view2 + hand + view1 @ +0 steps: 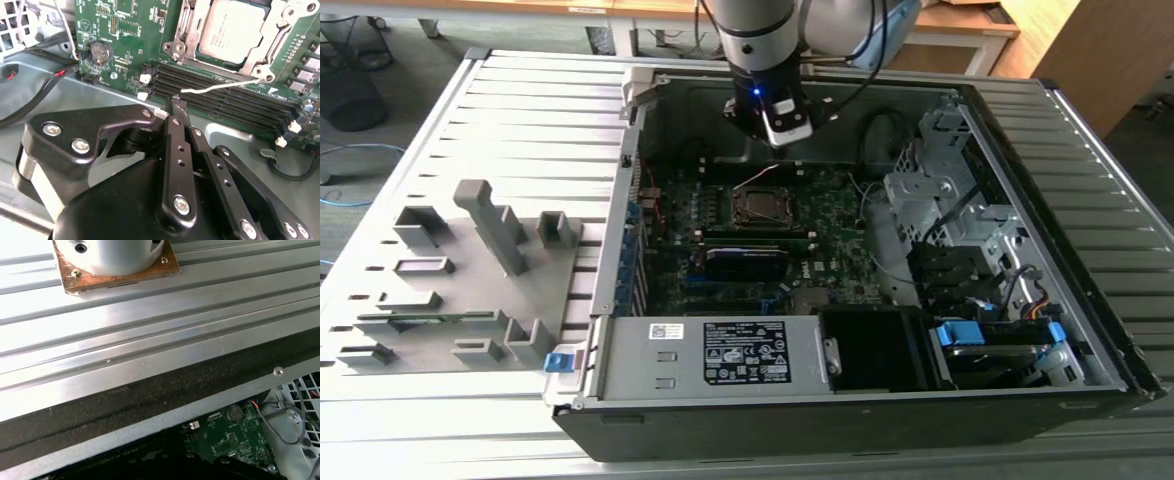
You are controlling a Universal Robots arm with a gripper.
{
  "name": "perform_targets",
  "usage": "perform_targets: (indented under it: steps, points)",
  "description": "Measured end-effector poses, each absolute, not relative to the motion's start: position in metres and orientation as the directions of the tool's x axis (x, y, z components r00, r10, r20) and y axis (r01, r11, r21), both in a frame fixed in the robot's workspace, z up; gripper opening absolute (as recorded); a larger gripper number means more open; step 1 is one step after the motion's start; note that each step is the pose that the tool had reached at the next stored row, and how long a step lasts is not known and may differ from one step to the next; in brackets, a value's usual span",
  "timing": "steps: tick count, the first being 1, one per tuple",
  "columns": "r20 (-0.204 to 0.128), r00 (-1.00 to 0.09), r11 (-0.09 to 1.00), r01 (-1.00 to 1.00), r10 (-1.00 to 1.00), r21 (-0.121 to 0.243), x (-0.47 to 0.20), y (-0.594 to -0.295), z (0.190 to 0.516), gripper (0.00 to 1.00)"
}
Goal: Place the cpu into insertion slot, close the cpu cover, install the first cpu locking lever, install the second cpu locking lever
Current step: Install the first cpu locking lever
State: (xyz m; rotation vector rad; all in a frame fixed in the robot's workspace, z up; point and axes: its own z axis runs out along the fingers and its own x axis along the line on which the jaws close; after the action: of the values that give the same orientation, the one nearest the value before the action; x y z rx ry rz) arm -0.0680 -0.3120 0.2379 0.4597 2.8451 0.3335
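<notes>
The cpu [232, 29], with its dull silver top, lies in the socket on the green motherboard [130, 30]. The silvery cpu cover [186, 24] frames it and looks laid down around it. A thin locking lever [281, 35] runs along one side of the socket. My gripper [176, 102] is shut with nothing between its black fingers; it hangs over the memory slots beside the socket, apart from the cpu. In the exterior view the gripper [782, 140] hovers above the board, just behind the socket [763, 207].
A raised locking lever of the socket crosses the memory slots [235, 102] near the fingertips. The open case holds a power supply [720, 352], a black module [747, 262] and a drive cage [947, 200]. A grey fixture [454, 270] stands at the exterior view's left.
</notes>
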Motion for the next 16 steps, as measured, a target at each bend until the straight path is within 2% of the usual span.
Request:
perform_targets:
  steps: [6,16]
  points:
    - [-0.197,-0.922,0.924,0.279,0.334,0.26,-0.068,-0.312,0.2394,0.11]
    - [-0.107,-0.939,0.935,0.305,0.327,0.184,-0.0677,-0.312,0.2378,0.11]
